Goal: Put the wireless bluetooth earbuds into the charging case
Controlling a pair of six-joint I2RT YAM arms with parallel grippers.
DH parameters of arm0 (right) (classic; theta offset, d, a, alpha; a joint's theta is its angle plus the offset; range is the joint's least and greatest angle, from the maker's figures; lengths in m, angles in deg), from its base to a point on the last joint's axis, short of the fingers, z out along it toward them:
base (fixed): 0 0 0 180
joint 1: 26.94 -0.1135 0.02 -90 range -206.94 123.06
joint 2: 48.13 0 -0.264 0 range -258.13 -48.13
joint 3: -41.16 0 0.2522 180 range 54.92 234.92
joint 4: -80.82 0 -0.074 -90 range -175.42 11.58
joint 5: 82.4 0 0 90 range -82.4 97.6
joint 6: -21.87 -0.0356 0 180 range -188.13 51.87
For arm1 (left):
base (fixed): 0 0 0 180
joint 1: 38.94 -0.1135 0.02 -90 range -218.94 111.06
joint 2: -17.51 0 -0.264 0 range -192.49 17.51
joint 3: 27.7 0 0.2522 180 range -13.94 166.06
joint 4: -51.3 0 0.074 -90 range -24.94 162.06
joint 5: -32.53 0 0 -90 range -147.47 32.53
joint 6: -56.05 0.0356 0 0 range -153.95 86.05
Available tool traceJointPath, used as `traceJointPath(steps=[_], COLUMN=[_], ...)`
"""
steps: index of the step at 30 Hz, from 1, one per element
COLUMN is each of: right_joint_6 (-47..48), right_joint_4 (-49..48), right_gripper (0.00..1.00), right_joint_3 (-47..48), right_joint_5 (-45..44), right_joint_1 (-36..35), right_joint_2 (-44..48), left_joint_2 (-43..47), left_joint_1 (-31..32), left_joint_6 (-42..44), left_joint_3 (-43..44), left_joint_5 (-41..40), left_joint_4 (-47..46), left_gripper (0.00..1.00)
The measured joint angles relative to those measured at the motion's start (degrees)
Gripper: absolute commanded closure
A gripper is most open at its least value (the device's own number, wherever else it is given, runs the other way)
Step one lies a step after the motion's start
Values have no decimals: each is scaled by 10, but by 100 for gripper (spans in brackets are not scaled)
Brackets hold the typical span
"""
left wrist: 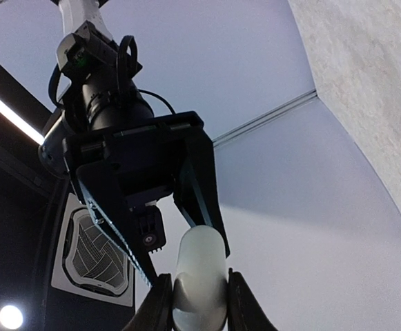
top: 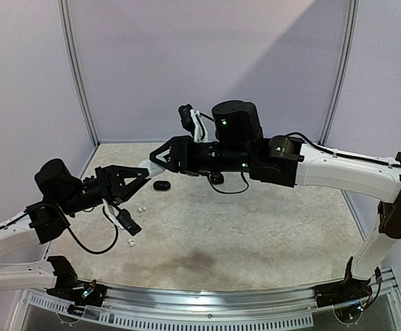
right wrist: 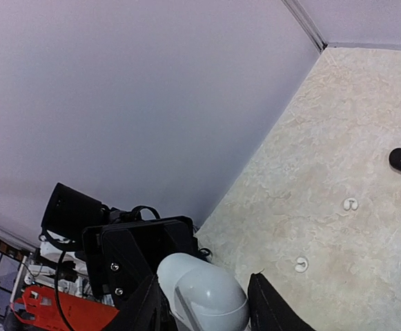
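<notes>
Your desk [top: 255, 234] lies below both arms. The left claw [left wrist: 200, 307] pinches the white charging case [left wrist: 200, 262] in mid-air, its long axis running toward the right claw [right wrist: 207, 307]. That claw's fingers flank the case; I cannot tell whether they clamp it. White earbuds [right wrist: 350, 204] lie on the desk, nearer your left arm.

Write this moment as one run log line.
left end effector: shut on white case | right end effector: around same case, grip unclear | white earbuds: two on table
</notes>
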Motion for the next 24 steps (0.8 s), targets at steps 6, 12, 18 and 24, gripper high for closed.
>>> traceJointPath(steps=[6,12,18,24], right_joint_6=[-24,-34,-42,-45], right_joint_4=[-32,-58,-58,-63], right_gripper=[83,64,67,68], right_joint_3=[-2,-11,-16,-16], right_joint_5=[27,42,60,62], right_joint_1=[12,19,14,14], right_joint_2=[-12,-12,-12,-14], left_joint_2=[2,-2,-4,-1], left_joint_1=[0,4,9,11], left_joint_6=[0,2,2,1], left_joint_3=[0,0,0,0], left_joint_5=[-1,-6,-7,-8], left_joint_4=[-3,-3,-5,-6], left_gripper=[100,100,100,100])
